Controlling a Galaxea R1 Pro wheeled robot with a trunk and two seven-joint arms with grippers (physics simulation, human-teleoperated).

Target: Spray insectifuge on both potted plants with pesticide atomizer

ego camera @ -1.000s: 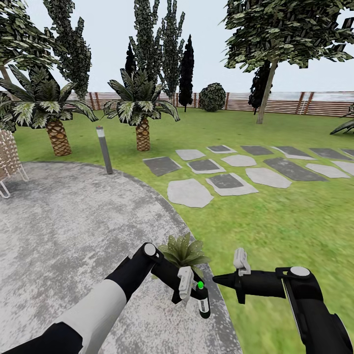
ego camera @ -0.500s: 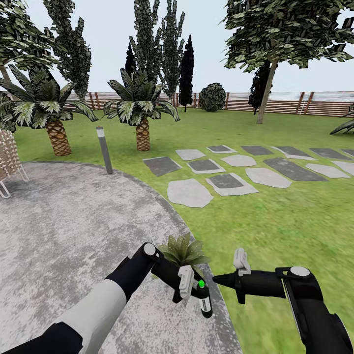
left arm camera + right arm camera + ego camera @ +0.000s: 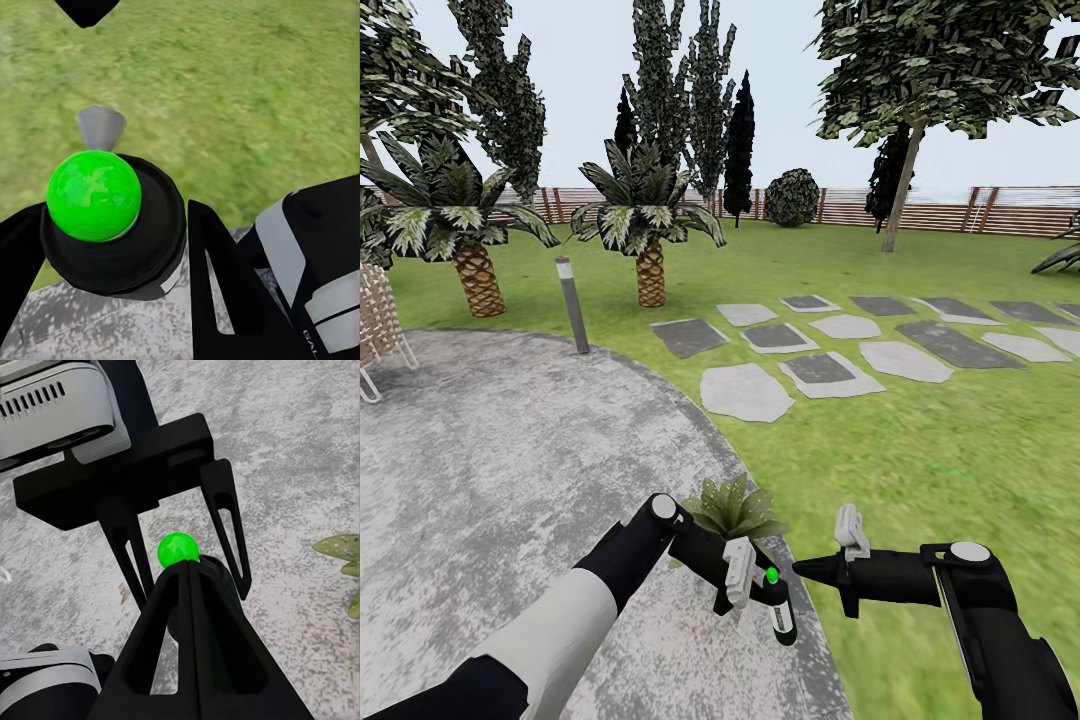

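Left gripper (image 3: 758,592) is holding the pesticide atomizer (image 3: 778,606) at the patio (image 3: 510,450) edge where the paving meets the lawn (image 3: 920,450), jaws closed around the dark green bottle body; in the left wrist view the green cap (image 3: 94,195) is sitting between the 2 black fingers (image 3: 217,277) with the lawn beyond it. Compared with 1 s ago the bottle is tilting a bit more: base swinging slightly outward toward the right arm, cap staying near the same spot, camera not moving. So the grasp is done and the left arm is likely re-aiming the bottle, not travelling. Right gripper (image 3: 807,570) is hovering just beside the atomizer, its 2 fingers (image 3: 176,645) pressed together with nothing between them, pointing at the cap (image 3: 178,549) in the right wrist view, apart from it as far as I can tell. 1 potted plant (image 3: 735,510) is sitting on the patio edge directly behind the left forearm, very near the bottle; a leaf of it (image 3: 341,547) is showing in the right wrist view. A short grey spray cone is visible beside the green cap, but I cannot tell which way the nozzle is facing. Judgement: pick-up step done, spraying started, likely with the right fingertips having pressed the cap; the other plant is yet to be reached. Risk: the bottle slipping in the grip if the cap gets pushed off-axis. Bollard lamp (image 3: 572,305) and stepping stones (image 3: 745,390) are well apart, not relevant.
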